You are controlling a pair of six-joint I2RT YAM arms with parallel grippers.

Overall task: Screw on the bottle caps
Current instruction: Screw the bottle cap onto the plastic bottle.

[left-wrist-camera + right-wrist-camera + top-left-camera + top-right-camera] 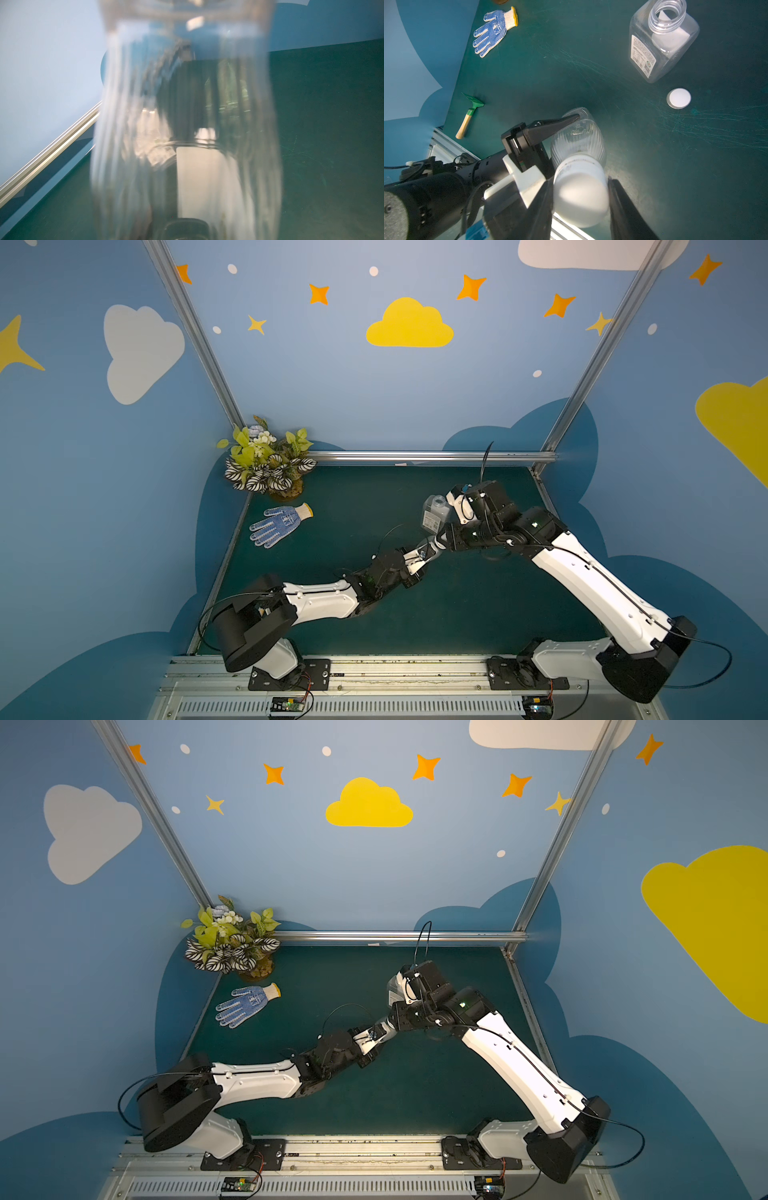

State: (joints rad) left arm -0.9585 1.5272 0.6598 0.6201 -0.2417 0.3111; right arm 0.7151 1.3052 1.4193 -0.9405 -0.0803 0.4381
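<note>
Right gripper (580, 185) clamps the small white round plastic cap (579, 201) atop the slim ribbed clear plastic bottle (577, 139), its body pinched by the left gripper (434, 541), over the right half of the green table (353, 497). Likely light, thin-walled, slippery: hold the cap's rim, squeeze gently

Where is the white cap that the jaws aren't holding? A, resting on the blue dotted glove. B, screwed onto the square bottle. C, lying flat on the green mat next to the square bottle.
C: in the right wrist view the loose cap lies flat on the mat beside the square bottle, whose neck is open.
</note>
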